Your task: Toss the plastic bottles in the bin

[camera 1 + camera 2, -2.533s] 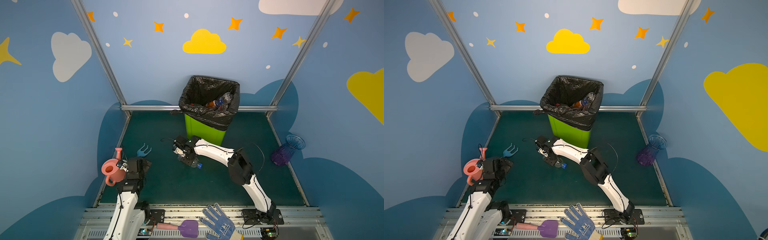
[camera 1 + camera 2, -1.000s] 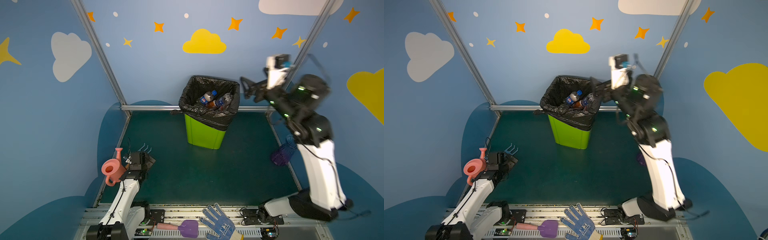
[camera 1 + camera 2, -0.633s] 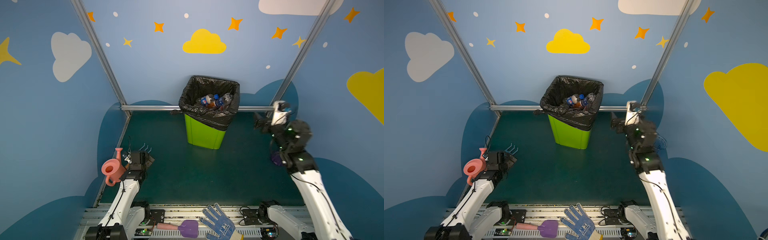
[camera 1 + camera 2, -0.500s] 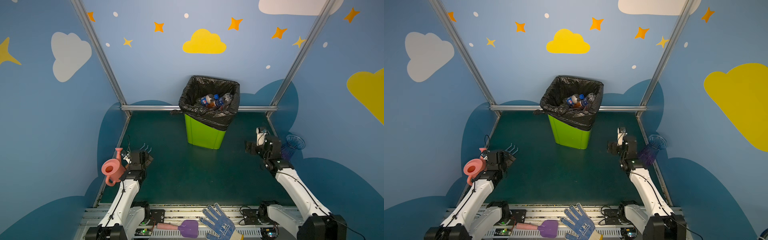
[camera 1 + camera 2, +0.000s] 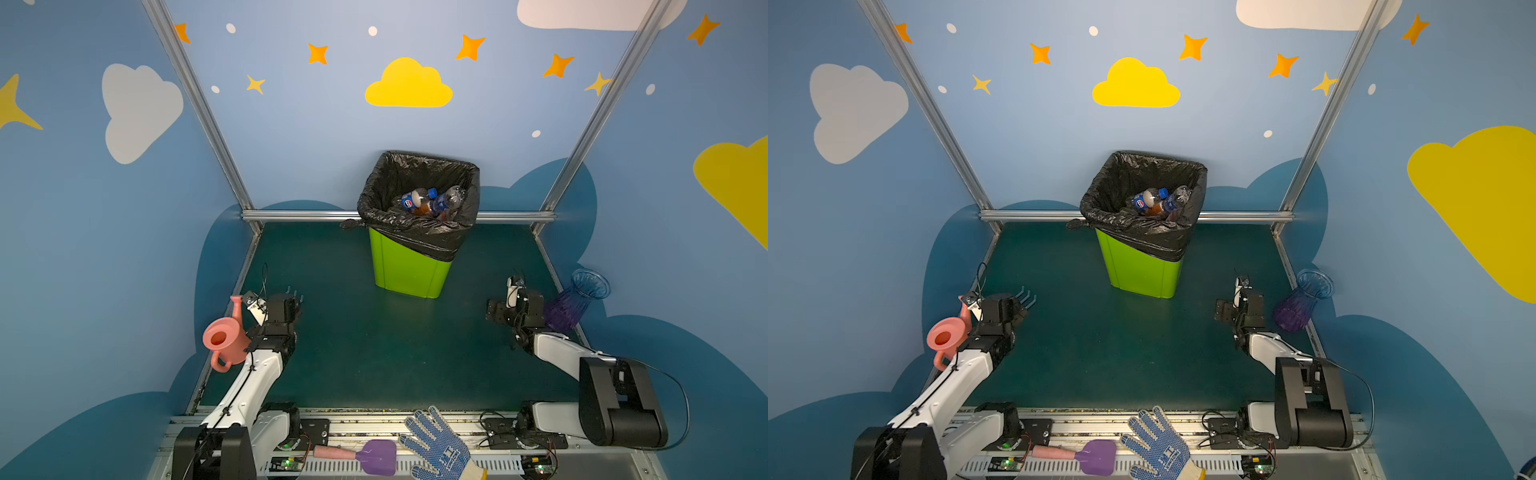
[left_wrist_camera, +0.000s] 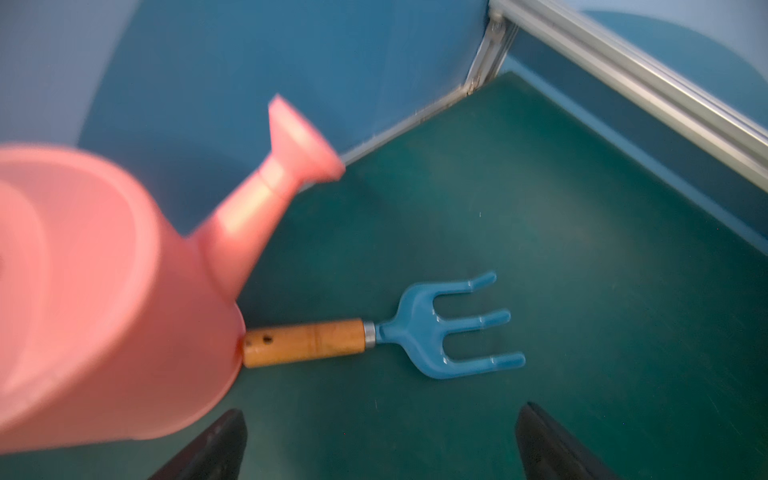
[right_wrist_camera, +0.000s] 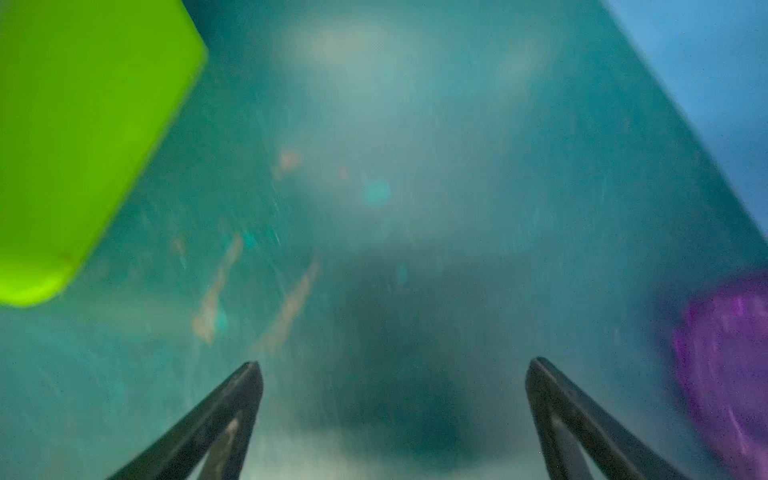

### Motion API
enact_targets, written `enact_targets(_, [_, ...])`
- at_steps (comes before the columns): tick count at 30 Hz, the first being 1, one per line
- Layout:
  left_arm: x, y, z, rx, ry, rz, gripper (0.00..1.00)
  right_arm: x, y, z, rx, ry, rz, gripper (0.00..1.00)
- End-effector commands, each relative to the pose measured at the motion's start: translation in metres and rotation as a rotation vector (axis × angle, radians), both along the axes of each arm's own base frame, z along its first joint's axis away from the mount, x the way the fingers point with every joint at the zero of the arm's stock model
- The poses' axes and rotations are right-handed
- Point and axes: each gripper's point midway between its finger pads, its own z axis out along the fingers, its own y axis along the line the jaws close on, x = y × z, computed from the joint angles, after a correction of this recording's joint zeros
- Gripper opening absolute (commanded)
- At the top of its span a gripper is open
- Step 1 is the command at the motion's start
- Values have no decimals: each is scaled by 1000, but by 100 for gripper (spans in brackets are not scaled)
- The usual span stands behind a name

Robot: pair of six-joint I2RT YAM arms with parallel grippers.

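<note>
Honestly, looks finished: plastic bottles all sit in the bin, none visible on the bench. Left end effector and right end effector gape open, empty. Next move's probably just parking.

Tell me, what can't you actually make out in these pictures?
Plastic bottles: both top views show only the top few; the bin and its black bag hide any beneath.
Vase: right wrist view, a purple smear from motion blur, cut off by the edge.
Watering can: left wrist view, blurred and cut off by the edge.
</note>
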Motion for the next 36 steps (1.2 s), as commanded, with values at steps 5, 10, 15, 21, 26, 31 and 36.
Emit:
enact_targets(5, [8, 14, 4, 158, -64, 30, 100, 29, 11, 15, -1, -238, 66, 98])
enact_targets(10, [29, 14, -5, 191, -59, 12, 100, 30, 13, 14, 4, -202, 84, 98])
enact_targets(15, [67, -12, -9, 199, -172, -173, 100, 30, 13, 14, 3, -208, 83, 98])
enact_targets(21, [98, -62, -36, 214, -135, -511, 100, 29, 12, 14, 3, -204, 83, 98])
enact_targets(26, [98, -57, -38, 180, -99, -485, 100, 30, 12, 14, 4, -205, 83, 98])
enact_targets(31, [98, -57, -37, 179, -101, -482, 100, 30, 12, 14, 5, -206, 84, 98])
enact_targets(36, [98, -56, -38, 174, -85, -484, 100, 31, 12, 14, 6, -202, 84, 98])
